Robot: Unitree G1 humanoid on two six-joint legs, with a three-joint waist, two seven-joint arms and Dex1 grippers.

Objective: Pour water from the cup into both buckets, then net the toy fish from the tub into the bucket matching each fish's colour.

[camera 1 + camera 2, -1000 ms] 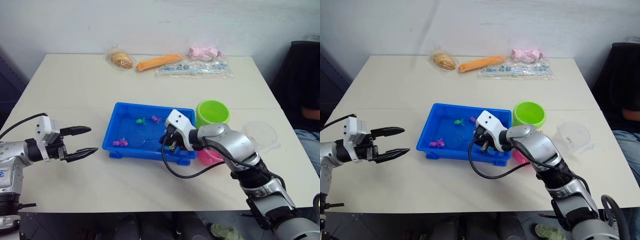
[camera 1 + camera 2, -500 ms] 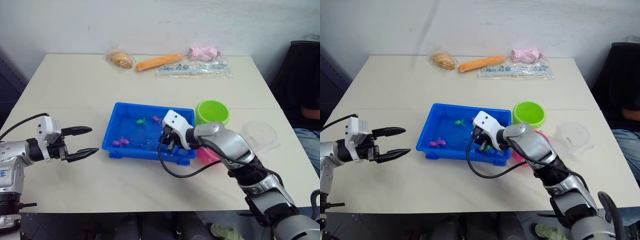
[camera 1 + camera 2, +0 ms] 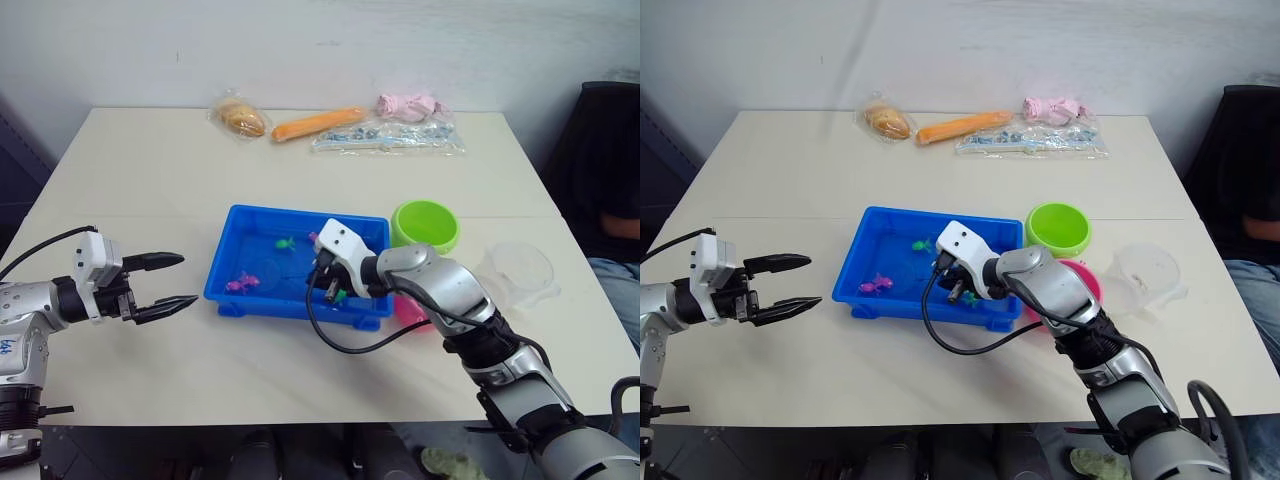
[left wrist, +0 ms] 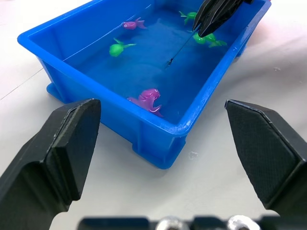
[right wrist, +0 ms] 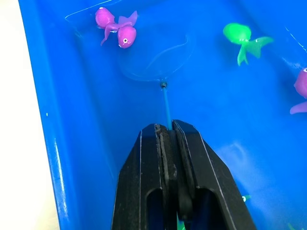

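Clamped tight on the net's (image 5: 156, 60) thin handle, the right gripper (image 5: 170, 139) dips the mesh into the blue tub (image 3: 228, 282) beside a pink fish (image 5: 117, 28). Off to the side, the left gripper (image 3: 160, 282) hangs wide open, holding nothing. Misjudge the scoop and the fish may slip off the shallow mesh before reaching the pink bucket (image 3: 1085, 280).

Pale table (image 3: 150, 180) — plain white wall (image 3: 300, 45) behind.

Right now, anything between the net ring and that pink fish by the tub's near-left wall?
Nothing visible. The right pincer is shut on the net handle, and the ring lies in the tub right beside the pink fish, only open water between them. The green fish sits off to the side.
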